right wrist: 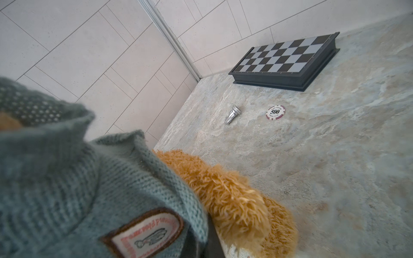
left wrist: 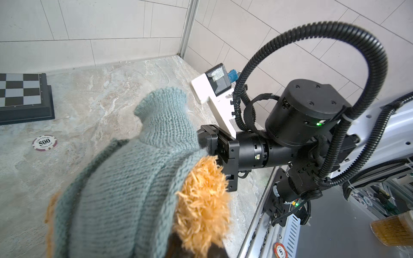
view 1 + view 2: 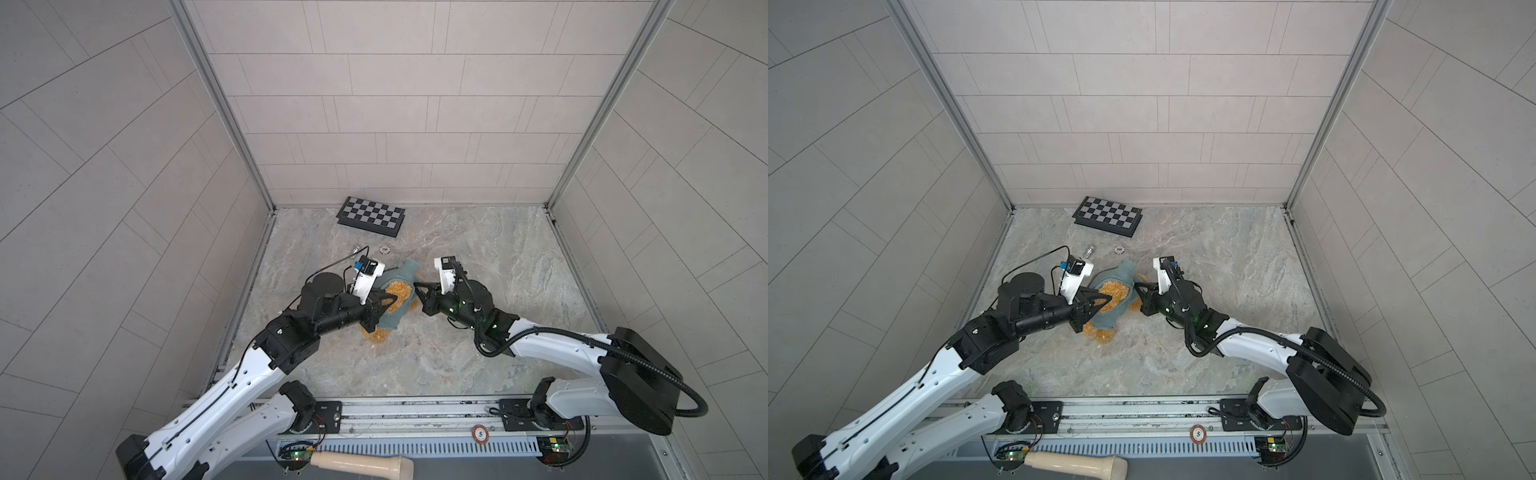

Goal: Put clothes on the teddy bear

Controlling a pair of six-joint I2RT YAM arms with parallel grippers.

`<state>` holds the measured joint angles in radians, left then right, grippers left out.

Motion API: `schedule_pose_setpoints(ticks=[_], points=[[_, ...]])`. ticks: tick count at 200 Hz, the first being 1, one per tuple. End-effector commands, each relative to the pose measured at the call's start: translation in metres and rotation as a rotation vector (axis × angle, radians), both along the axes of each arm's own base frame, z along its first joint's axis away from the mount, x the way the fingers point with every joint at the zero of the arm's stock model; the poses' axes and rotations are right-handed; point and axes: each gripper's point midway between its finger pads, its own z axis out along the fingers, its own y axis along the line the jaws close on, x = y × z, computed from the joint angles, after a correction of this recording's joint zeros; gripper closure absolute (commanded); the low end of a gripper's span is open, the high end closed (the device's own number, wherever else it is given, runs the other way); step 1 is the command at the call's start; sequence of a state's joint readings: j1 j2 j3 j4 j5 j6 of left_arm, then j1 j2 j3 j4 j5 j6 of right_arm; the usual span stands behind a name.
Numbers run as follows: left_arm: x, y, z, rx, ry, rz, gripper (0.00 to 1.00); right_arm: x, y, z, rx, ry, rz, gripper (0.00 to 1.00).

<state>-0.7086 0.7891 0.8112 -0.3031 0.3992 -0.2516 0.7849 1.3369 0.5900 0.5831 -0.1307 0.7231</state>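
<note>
I have the teddy bear lying flat on the table, on my side of the chessboard, with the sweater bunched partway over it. The left gripper and right gripper are each pinched shut on the knit from opposite flanks. I judge we're mid-pull. Next, both should draw the hem evenly along the body without dragging the bear. Its long axis runs from the chessboard end toward me, slightly slanted. I can't tell which end is the head.
</note>
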Motion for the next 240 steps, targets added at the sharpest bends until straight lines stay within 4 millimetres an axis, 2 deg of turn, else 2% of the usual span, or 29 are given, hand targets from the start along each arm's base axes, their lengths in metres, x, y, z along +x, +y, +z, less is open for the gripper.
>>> schedule_pose_setpoints(ticks=[1,14,23,30,40,51,58,68,85,99,113,115,121,138,158,168,180,191,208,236,240], points=[[-0.044,-0.007,0.086,-0.171,-0.212,-0.205,1.0,0.016,-0.058,-0.08,-0.201,0.18,-0.23,1.0],[-0.037,-0.002,0.074,-0.092,-0.21,-0.172,1.0,0.015,-0.058,-0.067,-0.156,0.135,-0.224,1.0],[-0.031,0.001,0.062,-0.031,-0.198,-0.147,1.0,0.009,-0.053,-0.047,-0.151,0.035,-0.185,1.0],[-0.027,0.003,0.053,0.014,-0.187,-0.133,1.0,0.0,-0.043,-0.024,-0.165,-0.085,-0.129,1.0],[-0.023,0.004,0.04,0.065,-0.174,-0.121,1.0,-0.018,-0.026,0.008,-0.178,-0.212,-0.013,0.88],[-0.017,0.006,0.028,0.113,-0.169,-0.101,1.0,-0.034,-0.017,0.025,-0.215,-0.271,0.095,0.78],[-0.014,0.009,0.022,0.142,-0.172,-0.086,1.0,-0.042,-0.019,0.029,-0.249,-0.297,0.13,0.72],[-0.008,0.013,0.013,0.194,-0.178,-0.063,1.0,-0.052,-0.026,0.034,-0.284,-0.339,0.162,0.58],[-0.003,0.019,0.002,0.266,-0.192,-0.043,1.0,-0.065,-0.043,0.043,-0.356,-0.392,0.18,0.43],[-0.002,0.021,-0.002,0.299,-0.215,-0.042,1.0,-0.074,-0.05,0.053,-0.402,-0.406,0.214,0.38],[-0.003,0.021,-0.007,0.328,-0.225,-0.061,1.0,-0.082,-0.048,0.06,-0.404,-0.417,0.26,0.34],[-0.004,0.02,-0.008,0.33,-0.226,-0.067,1.0,-0.081,-0.047,0.071,-0.388,-0.432,0.255,0.33],[-0.005,0.019,-0.008,0.336,-0.232,-0.082,1.0,-0.079,-0.044,0.08,-0.367,-0.437,0.249,0.31],[-0.007,0.014,-0.004,0.334,-0.255,-0.104,1.0,-0.076,-0.027,0.088,-0.344,-0.433,0.31,0.29],[-0.009,0.01,-0.002,0.345,-0.262,-0.127,1.0,-0.072,-0.017,0.097,-0.319,-0.46,0.321,0.29],[-0.009,0.009,-0.002,0.35,-0.265,-0.129,1.0,-0.073,-0.014,0.104,-0.299,-0.479,0.333,0.29],[-0.009,0.008,-0.003,0.353,-0.263,-0.133,1.0,-0.073,-0.011,0.11,-0.284,-0.493,0.34,0.34],[-0.009,0.007,-0.004,0.357,-0.261,-0.136,1.0,-0.072,-0.009,0.109,-0.293,-0.486,0.344,0.47],[-0.008,0.008,-0.004,0.357,-0.263,-0.131,1.0,-0.07,-0.011,0.103,-0.317,-0.477,0.338,0.72],[-0.006,0.01,-0.006,0.366,-0.263,-0.118,1.0,-0.068,-0.02,0.102,-0.312,-0.473,0.29,0.99],[-0.006,0.01,-0.006,0.366,-0.265,-0.117,1.0,-0.065,-0.024,0.1,-0.314,-0.462,0.269,1.0]])
